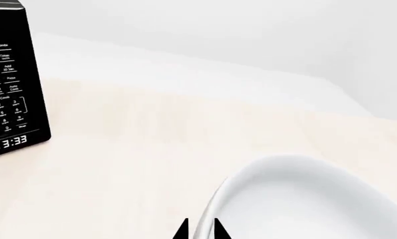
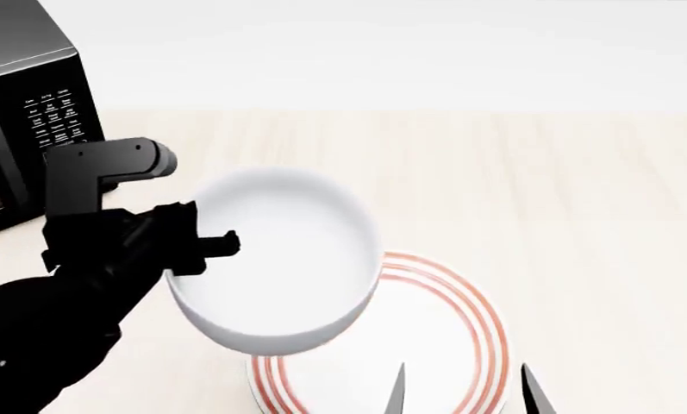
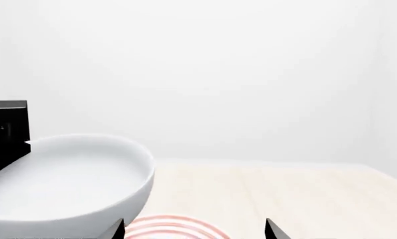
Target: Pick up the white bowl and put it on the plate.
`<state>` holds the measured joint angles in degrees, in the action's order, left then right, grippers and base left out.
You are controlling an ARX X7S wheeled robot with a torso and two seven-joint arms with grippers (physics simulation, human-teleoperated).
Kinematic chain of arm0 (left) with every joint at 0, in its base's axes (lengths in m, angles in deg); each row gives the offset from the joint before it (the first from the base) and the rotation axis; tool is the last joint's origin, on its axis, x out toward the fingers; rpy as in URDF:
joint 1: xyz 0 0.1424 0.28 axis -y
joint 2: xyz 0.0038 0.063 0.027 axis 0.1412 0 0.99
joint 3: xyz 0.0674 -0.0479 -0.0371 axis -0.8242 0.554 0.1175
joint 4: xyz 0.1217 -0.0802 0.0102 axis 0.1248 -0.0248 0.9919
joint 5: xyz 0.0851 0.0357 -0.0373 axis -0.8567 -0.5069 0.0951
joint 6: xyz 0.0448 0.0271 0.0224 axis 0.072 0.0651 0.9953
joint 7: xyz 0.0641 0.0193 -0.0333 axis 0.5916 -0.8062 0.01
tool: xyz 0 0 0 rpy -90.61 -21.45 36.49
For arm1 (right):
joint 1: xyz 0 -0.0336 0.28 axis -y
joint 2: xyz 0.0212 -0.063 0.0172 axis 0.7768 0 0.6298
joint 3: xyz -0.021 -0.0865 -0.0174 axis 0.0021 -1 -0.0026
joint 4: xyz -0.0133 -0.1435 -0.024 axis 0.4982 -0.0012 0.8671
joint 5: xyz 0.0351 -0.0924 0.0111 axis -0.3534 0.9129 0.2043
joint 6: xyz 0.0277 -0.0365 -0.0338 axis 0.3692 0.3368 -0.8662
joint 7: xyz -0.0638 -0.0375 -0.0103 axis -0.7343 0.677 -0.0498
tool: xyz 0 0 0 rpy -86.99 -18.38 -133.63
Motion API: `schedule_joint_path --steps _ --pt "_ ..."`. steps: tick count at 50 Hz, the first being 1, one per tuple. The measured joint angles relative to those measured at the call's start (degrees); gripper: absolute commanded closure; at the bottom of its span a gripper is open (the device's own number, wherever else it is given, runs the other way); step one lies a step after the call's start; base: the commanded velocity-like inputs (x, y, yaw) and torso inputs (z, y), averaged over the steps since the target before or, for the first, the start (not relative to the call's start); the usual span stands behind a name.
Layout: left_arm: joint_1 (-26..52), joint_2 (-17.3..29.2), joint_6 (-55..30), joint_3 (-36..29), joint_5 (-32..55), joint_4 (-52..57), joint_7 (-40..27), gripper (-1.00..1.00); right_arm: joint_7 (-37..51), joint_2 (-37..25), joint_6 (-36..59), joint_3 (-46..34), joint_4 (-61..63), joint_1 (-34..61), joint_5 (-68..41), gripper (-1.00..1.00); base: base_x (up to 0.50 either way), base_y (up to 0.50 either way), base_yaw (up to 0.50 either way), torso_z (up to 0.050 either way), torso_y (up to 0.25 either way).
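Note:
My left gripper (image 2: 199, 252) is shut on the left rim of the white bowl (image 2: 277, 259) and holds it in the air, slightly tilted, over the left part of the plate (image 2: 459, 332). In the left wrist view the two black fingertips (image 1: 183, 230) straddle the bowl's rim (image 1: 211, 209). The plate is flat and white with red rings and lies on the pale wooden counter. My right gripper (image 2: 463, 390) is open and empty, low at the front over the plate's near edge. The right wrist view shows the bowl (image 3: 65, 184) above the plate's rings (image 3: 175, 226).
A black microwave (image 2: 21, 121) stands at the back left of the counter (image 2: 550, 190), close to my left arm; its keypad and clock show in the left wrist view (image 1: 12, 94). A white wall rises behind the counter.

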<state>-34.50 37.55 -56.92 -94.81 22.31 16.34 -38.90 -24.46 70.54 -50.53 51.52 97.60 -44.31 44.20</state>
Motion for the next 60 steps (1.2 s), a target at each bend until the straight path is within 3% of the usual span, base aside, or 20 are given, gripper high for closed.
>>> schedule_joint_path --steps 16,60 --pt "2.05 -2.57 6.12 -5.42 2.15 -7.64 -0.9 1.0 -0.03 -0.15 -0.71 -0.03 -1.33 0.07 -0.48 -1.0 0.0 0.0 0.0 0.0 0.001" --pt "7.58 -3.45 29.16 -29.03 22.36 -28.55 -5.97 1.0 0.07 -0.67 -2.0 -0.93 -3.17 -0.02 -0.89 -1.0 0.0 0.0 0.0 0.0 0.0"
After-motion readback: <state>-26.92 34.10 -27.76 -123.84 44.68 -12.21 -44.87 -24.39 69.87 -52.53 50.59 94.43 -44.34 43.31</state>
